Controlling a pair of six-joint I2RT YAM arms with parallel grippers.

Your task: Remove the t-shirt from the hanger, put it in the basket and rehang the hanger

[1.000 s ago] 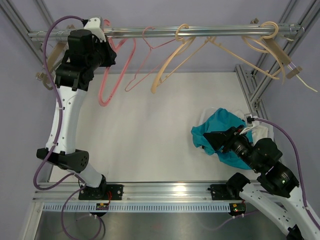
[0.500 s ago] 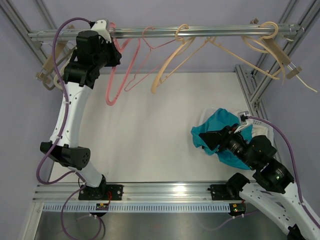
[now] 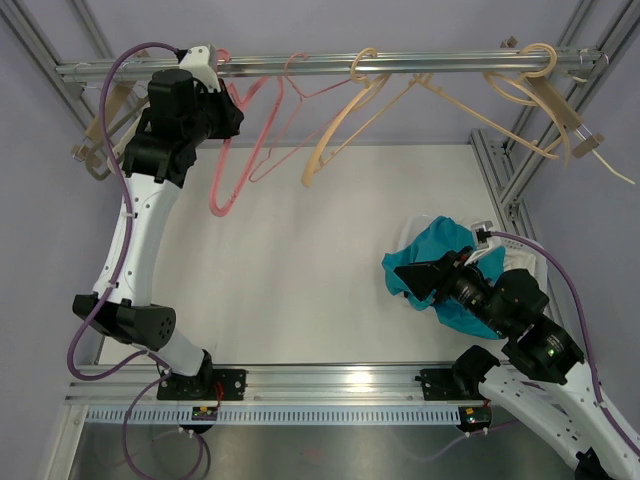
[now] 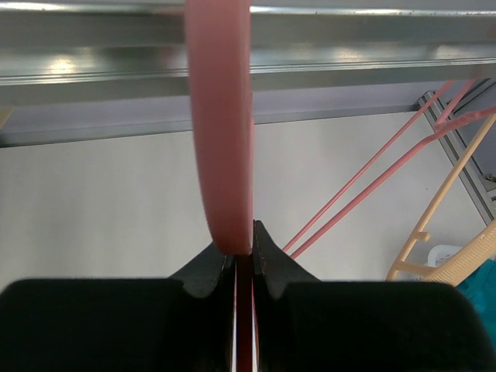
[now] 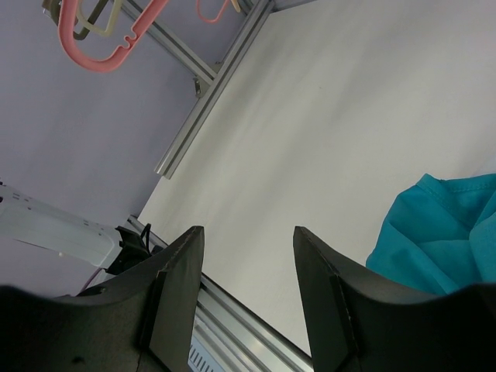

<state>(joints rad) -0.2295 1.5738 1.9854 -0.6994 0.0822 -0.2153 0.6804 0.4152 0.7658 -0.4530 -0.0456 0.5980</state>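
Observation:
The teal t-shirt [image 3: 432,250] lies crumpled on the table at the right, off any hanger; its edge shows in the right wrist view [image 5: 442,232]. My left gripper [image 3: 234,115] is raised to the rail [image 3: 400,62] and shut on a thick pink hanger [image 3: 214,200]. In the left wrist view the hanger's hook [image 4: 221,116] rises from between the closed jaws of the left gripper [image 4: 242,252] and curves over the rail [image 4: 364,58]. My right gripper [image 3: 418,282] is open and empty, well above the table over the left part of the shirt; its jaws [image 5: 248,244] stand wide apart.
A thin pink wire hanger [image 3: 290,110] and beige hangers [image 3: 345,125] hang mid-rail, with more beige ones [image 3: 535,85] at the right end. White cloth [image 3: 522,258] lies under the shirt's right side. Frame posts stand along the right side [image 3: 500,180].
My left gripper shifted the pink hanger slightly to the right. My right gripper edged slightly left, still open over the shirt.

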